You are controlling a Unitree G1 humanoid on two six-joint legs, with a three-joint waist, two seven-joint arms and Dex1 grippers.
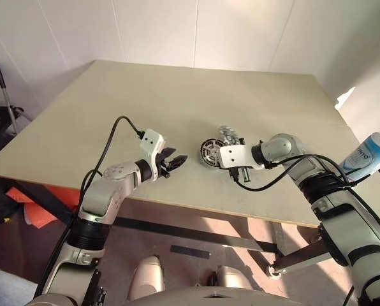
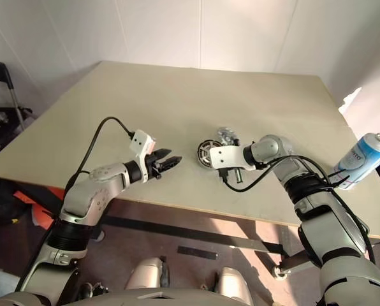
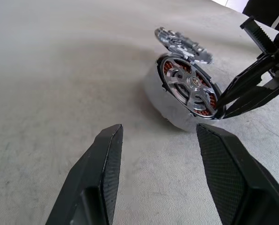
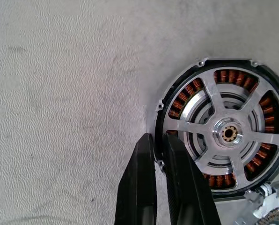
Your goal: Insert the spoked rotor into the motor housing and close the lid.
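Pinching rim of motor housing (image 4: 223, 133) with right end effector (image 4: 159, 140), fingers nearly together
Sitting on tabletop (image 1: 145, 95), spoked rotor (image 3: 188, 86) inside; lid (image 3: 181, 43) lying just behind; left end effector (image 3: 160, 140) half open, empty, nearby

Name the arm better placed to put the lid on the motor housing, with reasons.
Right. Its end effector, fingers closed, sits at the motor housing rim, with the lid just behind. The left end effector hangs open farther off, apart from both.

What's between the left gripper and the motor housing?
Bare table. In the left wrist view nothing lies between the left gripper and the motor housing.
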